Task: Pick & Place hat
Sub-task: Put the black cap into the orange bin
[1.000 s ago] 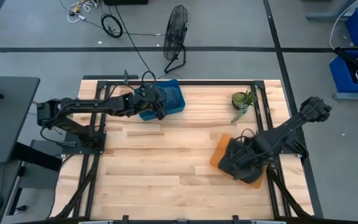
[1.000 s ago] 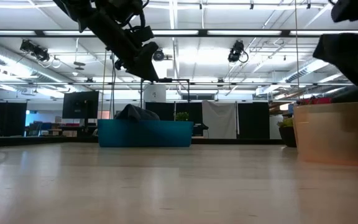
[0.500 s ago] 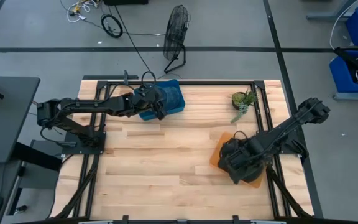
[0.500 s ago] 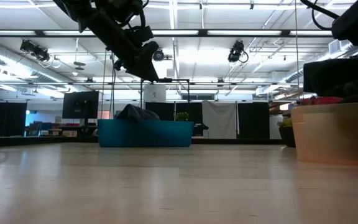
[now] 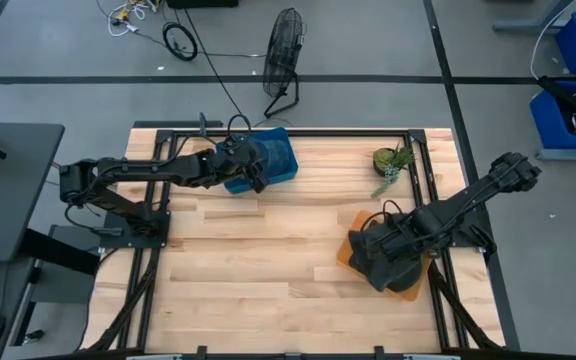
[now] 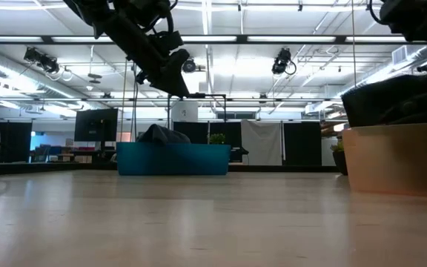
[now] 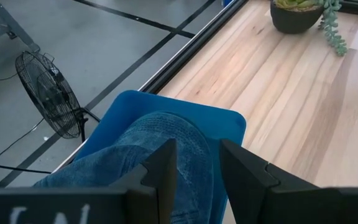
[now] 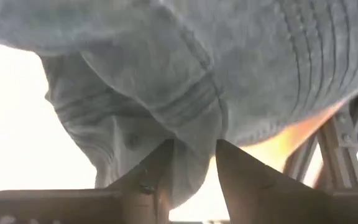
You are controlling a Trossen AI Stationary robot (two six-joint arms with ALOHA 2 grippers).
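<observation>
Two grippers: the right gripper has let go of a grey hat over the orange bin at four o'clock; the left gripper, fingers spread, hovers above the blue bin holding a denim hat at eleven o'clock.

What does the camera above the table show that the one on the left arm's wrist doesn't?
Only the overhead view shows the right hand over the orange box, having let go of a dark hat, plus both whole arms. Only the left wrist view shows the left hand up close, its fingers apart above a denim hat. Both show the blue bin, the potted plant, the fan and the wooden table.
</observation>
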